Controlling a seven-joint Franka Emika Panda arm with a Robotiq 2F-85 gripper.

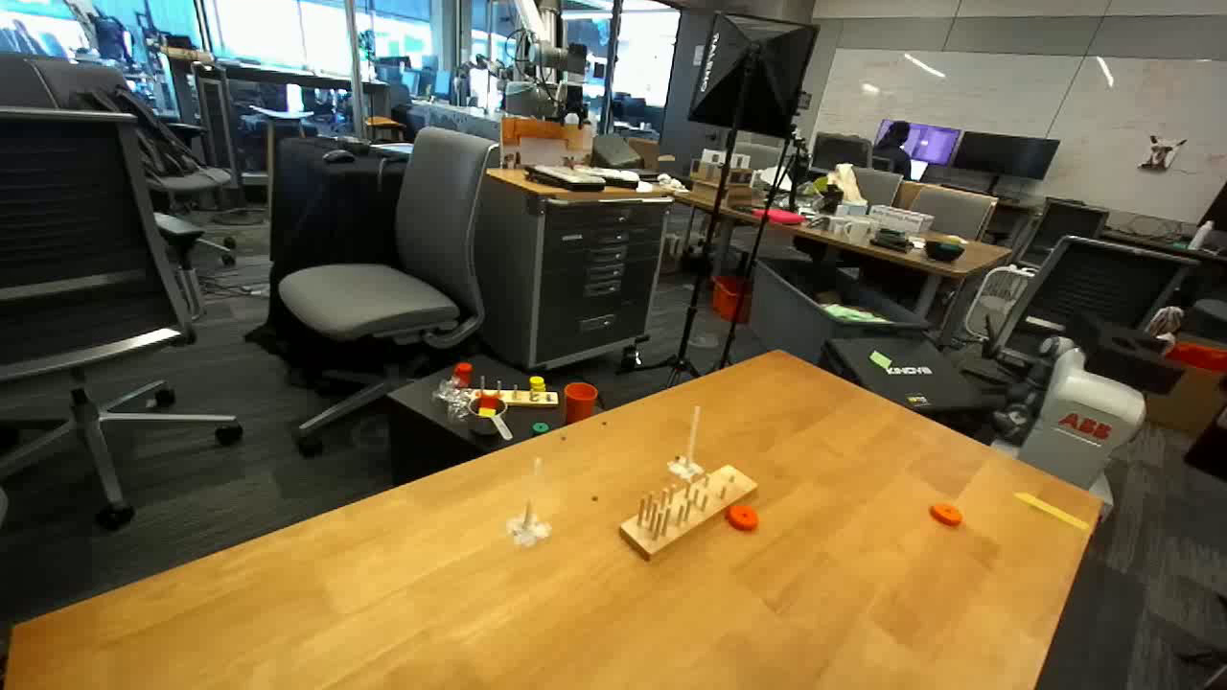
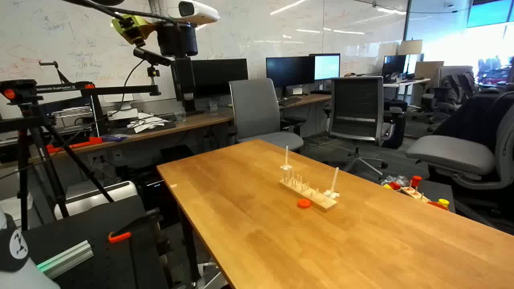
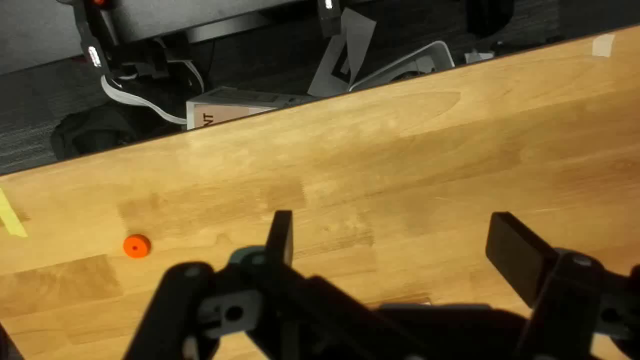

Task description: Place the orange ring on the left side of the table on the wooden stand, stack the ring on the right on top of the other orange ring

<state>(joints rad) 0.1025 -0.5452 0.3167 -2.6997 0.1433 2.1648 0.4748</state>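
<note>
The pincer is spread wide in the wrist view, its two pads well apart with bare wood showing between them; it has hold of nothing. Below it is the surface, honey-coloured and grained, one edge slanting across the upper part of that view.

The stand lies flat on the surface in both exterior views, its pegs upright, crowded toward one end and sparser toward the other. An orange ring lies flat just beside its long side, nearer the sparser end; whether the two touch, I cannot tell. The second ring, also orange, lies flat and well apart from the stand, near a strip of yellow tape. A ring and yellow tape show at the left of the wrist view too, the ring outside the pincer. Both rings in the exterior view rest on the surface itself, off the stand.

Two pale rods stand upright on whitish feet: a rod just behind the stand, and another rod off its crowded end.

Beyond the surface are an orange cup and a grey chair.
</note>
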